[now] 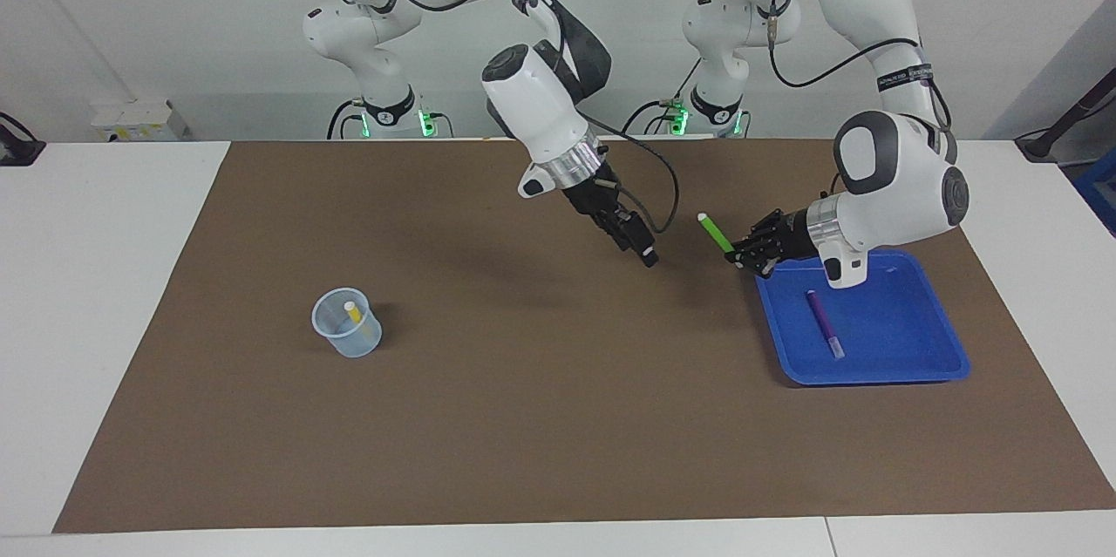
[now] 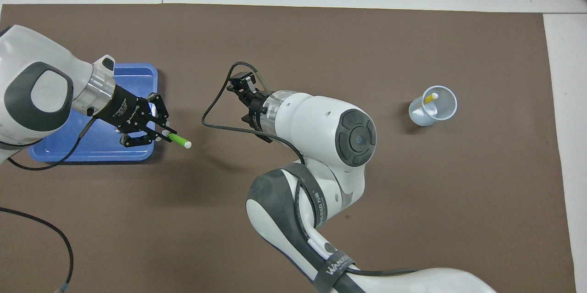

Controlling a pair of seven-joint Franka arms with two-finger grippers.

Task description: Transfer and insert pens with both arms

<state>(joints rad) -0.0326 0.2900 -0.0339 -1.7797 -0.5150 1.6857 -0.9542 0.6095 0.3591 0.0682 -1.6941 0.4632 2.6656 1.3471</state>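
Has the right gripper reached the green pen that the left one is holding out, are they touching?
Apart. The facing view shows bare brown mat between the right gripper and the green pen, which the left gripper holds just past the blue tray's edge.

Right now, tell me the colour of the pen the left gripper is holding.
Bright green with a whitish tip: the pen in the left gripper, clearest in the overhead view.

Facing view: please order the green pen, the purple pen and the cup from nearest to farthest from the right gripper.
From the right gripper:
1. Green pen, held up by the left gripper beside the tray's edge.
2. Purple pen, lying in the tray.
3. Cup, toward the right arm's end.
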